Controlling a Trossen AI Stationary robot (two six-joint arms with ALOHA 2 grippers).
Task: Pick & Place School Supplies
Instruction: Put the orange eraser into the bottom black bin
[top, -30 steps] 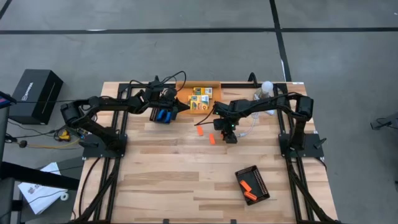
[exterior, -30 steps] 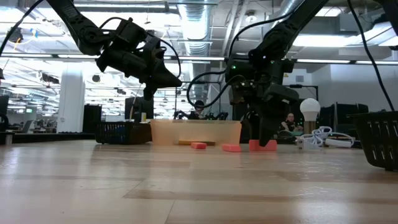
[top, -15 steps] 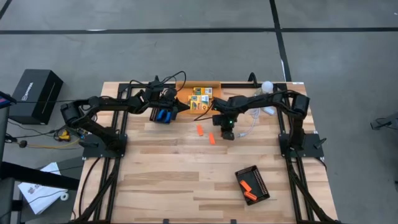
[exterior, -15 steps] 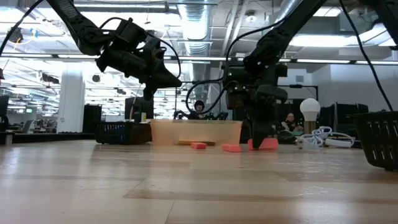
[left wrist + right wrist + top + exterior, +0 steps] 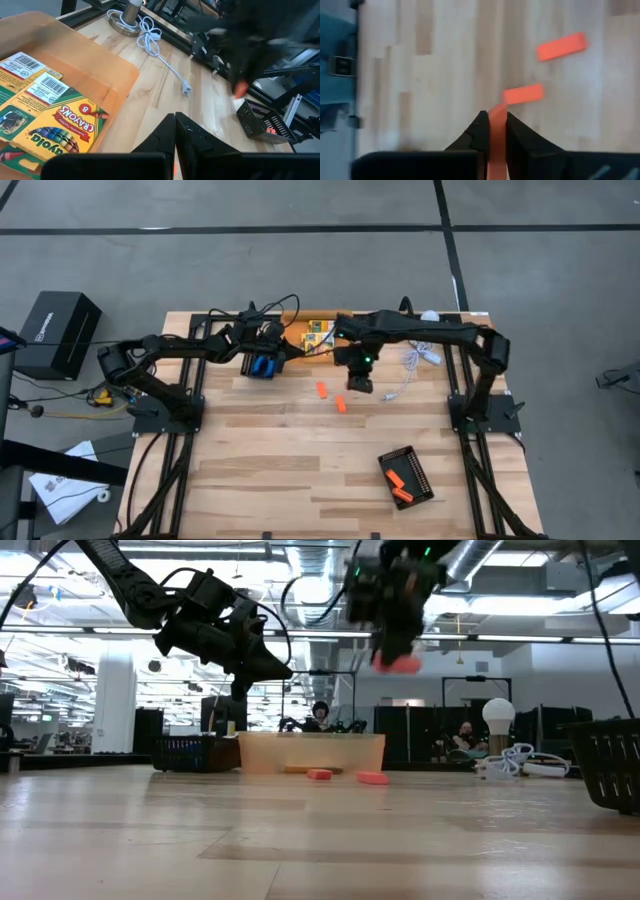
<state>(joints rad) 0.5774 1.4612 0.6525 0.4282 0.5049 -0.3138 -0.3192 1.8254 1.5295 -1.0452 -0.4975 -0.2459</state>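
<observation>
So the right gripper (image 5: 492,125) is pinching an orange stick (image 5: 495,145) between its fingers and holding it up in the air, well clear of the wooden table (image 5: 300,470). In the low view that stick (image 5: 402,664) is hanging high above the tabletop. Two more orange sticks (image 5: 321,389) (image 5: 340,404) are lying loose on the wood near the middle, just left of the right gripper (image 5: 359,383) when looking from above, and they're sitting apart from each other.

The left gripper (image 5: 175,131) is hovering at the far left side with its fingers pressed together, nothing in them, right beside the orange bin (image 5: 95,75). That bin is holding the yellow-and-green crayon boxes (image 5: 60,125). A blue-handled tool (image 5: 263,366) is sitting under the left arm.

Over on the far right there's a white cable (image 5: 410,365) with a round bulb (image 5: 497,712). A black ridged tray (image 5: 407,476) near the front right is holding another orange stick or two (image 5: 397,480).
</observation>
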